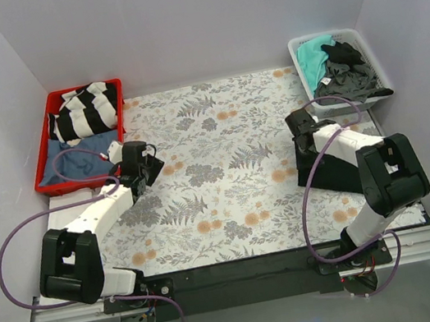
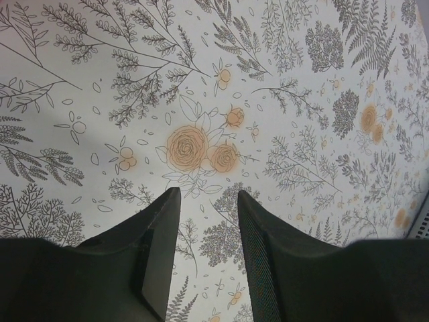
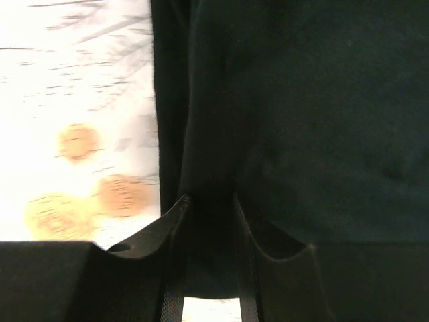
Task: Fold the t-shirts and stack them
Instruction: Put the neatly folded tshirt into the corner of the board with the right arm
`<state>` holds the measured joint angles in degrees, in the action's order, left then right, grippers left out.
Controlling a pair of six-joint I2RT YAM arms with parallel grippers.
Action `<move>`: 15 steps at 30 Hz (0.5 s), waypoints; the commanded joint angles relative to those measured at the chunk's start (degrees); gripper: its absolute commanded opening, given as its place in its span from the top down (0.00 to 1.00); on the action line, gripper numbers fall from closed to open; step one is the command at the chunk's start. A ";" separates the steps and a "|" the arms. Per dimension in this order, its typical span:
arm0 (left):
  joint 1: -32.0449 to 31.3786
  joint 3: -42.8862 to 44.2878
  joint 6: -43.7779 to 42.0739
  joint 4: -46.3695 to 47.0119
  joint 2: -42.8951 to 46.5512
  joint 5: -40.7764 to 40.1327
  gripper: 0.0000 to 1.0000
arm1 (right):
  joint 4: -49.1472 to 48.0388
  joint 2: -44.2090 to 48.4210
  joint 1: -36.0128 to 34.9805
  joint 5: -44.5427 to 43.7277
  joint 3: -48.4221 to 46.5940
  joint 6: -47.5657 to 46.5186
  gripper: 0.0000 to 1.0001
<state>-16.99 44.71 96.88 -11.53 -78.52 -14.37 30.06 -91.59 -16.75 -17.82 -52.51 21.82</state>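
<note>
Two grippers, no load: my right gripper (image 3: 208,200) is parted at an edge of the black t-shirt (image 3: 301,121) at the table's (image 1: 224,167) right side, soft, droop-prone cloth best held at corners, I judge, while my left gripper (image 2: 208,194) hangs parted, empty.

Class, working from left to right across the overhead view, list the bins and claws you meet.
Red bin → left claw → right claw, parted at the black t-shirt → white bin.
</note>
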 commanded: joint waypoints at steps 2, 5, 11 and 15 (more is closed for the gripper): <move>-0.23 -0.94 -0.29 -0.07 2.58 -1.62 0.61 | 13.00 -1.93 3.13 -10.12 2.41 -2.31 0.64; -0.23 -0.94 -0.29 -0.07 2.85 -1.54 0.61 | 13.88 -0.96 4.01 -11.09 1.89 -3.19 0.63; -0.23 -0.32 -0.20 -0.16 2.93 -0.92 0.61 | 15.46 -2.54 6.82 -13.38 0.83 -4.33 0.63; -0.23 -0.85 -0.11 -0.16 3.81 -1.10 0.61 | 15.38 -2.98 8.31 -14.95 0.83 -4.16 0.63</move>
<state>-16.99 44.25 96.90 -11.60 -77.82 -14.41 42.19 -93.12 -9.82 -29.61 -52.62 17.82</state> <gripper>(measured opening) 0.386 0.371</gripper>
